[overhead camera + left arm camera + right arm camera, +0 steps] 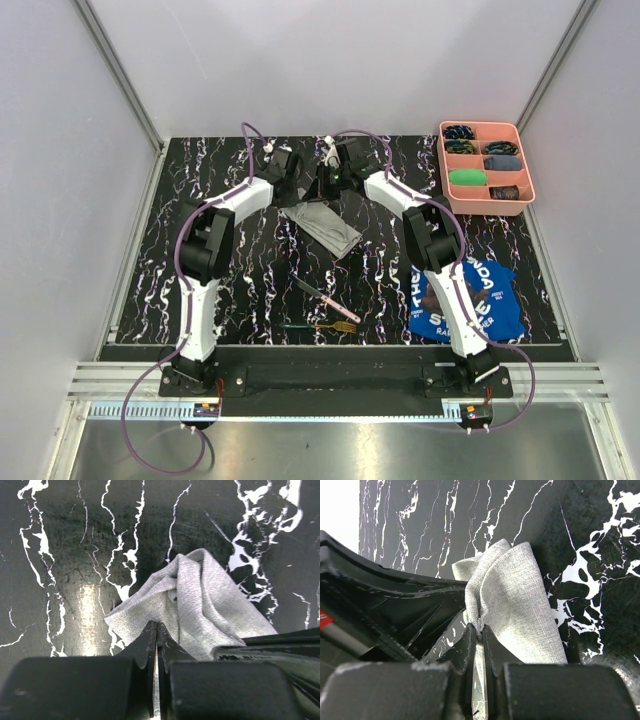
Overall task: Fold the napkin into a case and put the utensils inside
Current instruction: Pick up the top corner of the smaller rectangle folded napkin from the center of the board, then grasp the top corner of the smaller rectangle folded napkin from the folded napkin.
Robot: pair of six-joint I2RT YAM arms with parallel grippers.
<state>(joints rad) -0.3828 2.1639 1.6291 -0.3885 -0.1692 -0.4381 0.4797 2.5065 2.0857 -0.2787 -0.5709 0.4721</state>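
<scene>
Lying nearest the arms' bases, the fork [325,326] and knife [328,299] rest just beside each other on the desk [230,290]. Beyond them, mid-desk, sits the crumpled napkin [325,228]. The left pincer [157,630] and right pincer [479,630] are each clamped on its far edge, close together. To fold cleanly, the left one should probably let go and draw away, leaving the cloth on the desk.

White lettering is printed on the blue cloth [500,300] at the near right of the counter [250,280]. It's crumpled and partly covered by the right arm [440,250], so only scraps like "THE" and "STONE" can maybe be made out. No other text can be read in the wrist views tbh.
</scene>
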